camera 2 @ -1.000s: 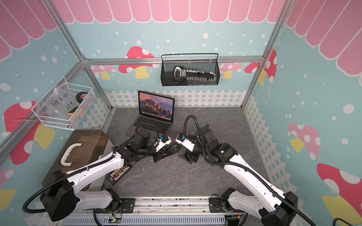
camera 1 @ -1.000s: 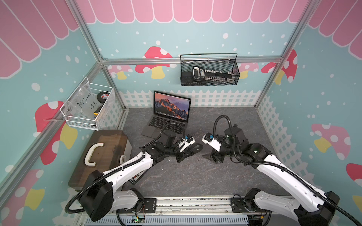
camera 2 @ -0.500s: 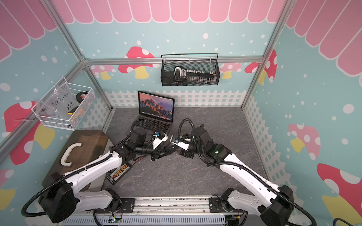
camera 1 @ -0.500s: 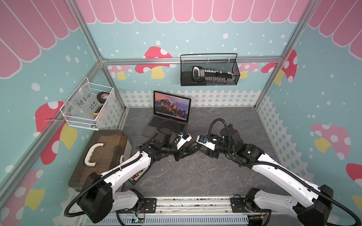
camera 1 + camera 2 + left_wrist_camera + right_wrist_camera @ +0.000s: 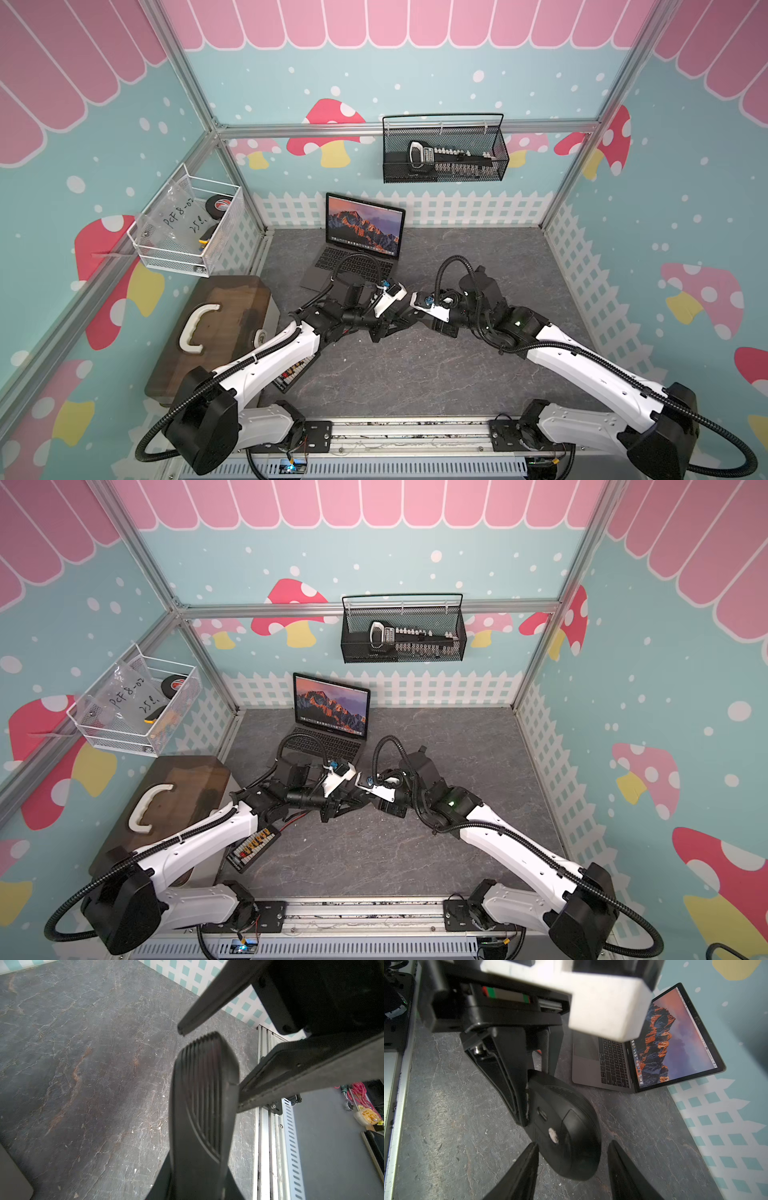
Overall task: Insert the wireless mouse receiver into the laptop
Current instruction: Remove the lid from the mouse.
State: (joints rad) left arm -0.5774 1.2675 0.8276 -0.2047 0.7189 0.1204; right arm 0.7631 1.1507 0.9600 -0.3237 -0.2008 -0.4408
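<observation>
Mouse held up between the two arms; receiver not yet taken out, laptop port untouched.

The left end effector (image 5: pixel 536 1098) is clamped on the black mouse (image 5: pixel 571 1126) and holds it clear of the tabletop (image 5: pixel 446 1105), underside turned toward the right arm. The right end effector (image 5: pixel 573 1145) stands with jaws apart astride the mouse's free end, one fingertip just beside it and the other apart from it, gripping nothing. The receiver (image 5: pixel 542 1115) is judged to be the small dark oblong seated in that underside, though it is too small to confirm. It lies ahead of the right fingertips, toward the left grip. The mouse's long axis runs from one end effector to the other. The right arm is free and nearer to pick the receiver. The laptop (image 5: pixel 357 257) sits open behind the left arm.
</observation>
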